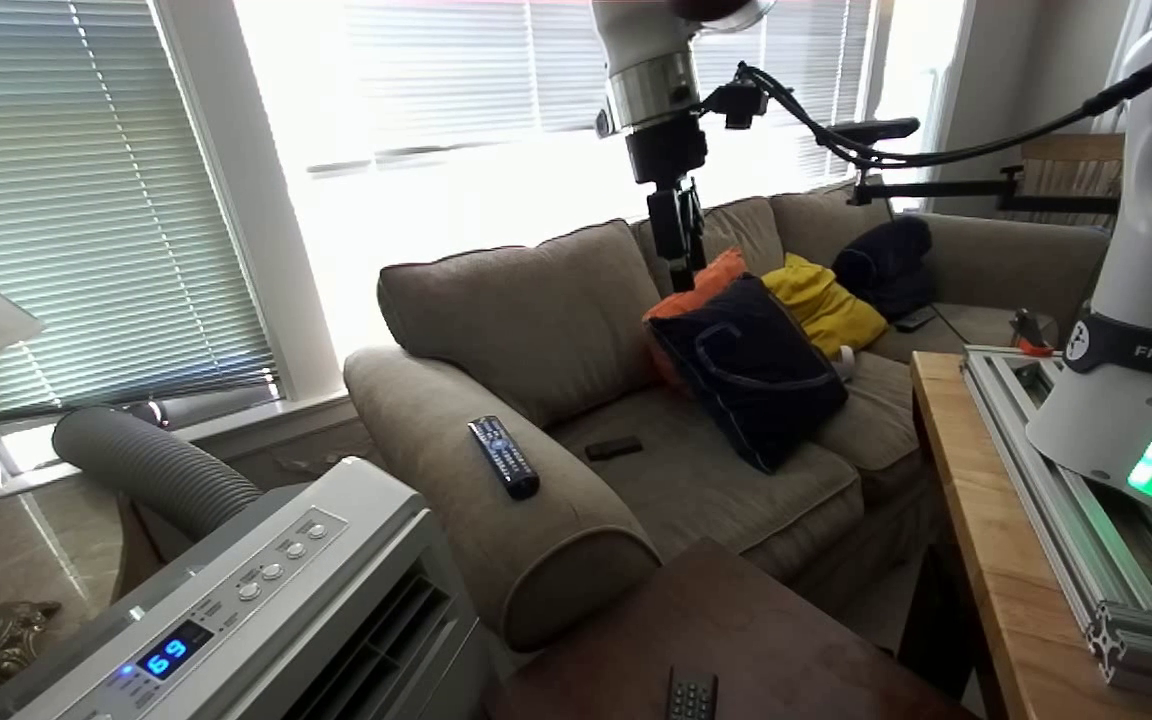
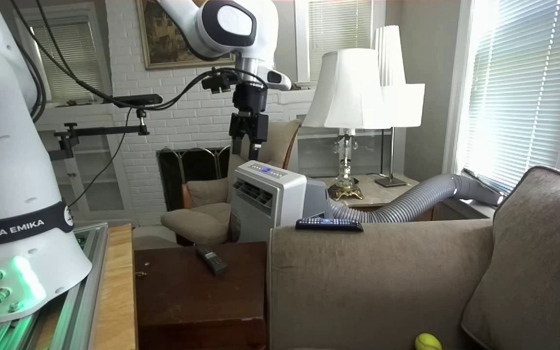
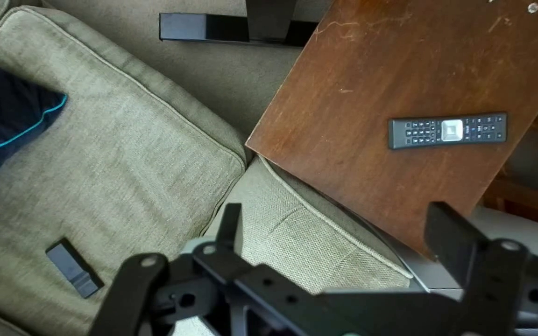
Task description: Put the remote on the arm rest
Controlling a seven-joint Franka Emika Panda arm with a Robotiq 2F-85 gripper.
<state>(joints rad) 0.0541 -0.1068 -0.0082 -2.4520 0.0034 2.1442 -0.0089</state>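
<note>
Black two-fingered gripper is held aloft, jaws apart. Slim black remote is supported by rounded taupe fabric arm rest; dim dark oblong nearby, possibly another.

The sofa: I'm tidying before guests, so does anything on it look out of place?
Yes: a yellow-green ball shows low beside the arm rest, near the back cushion; a plaything there looks stray. The navy pillow also tilts askew in front of an orange pillow.

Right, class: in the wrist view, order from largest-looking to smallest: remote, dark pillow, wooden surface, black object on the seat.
1. Wooden surface, partly out of frame
2. Dark pillow, likewise
3. Remote
4. Black object
</note>
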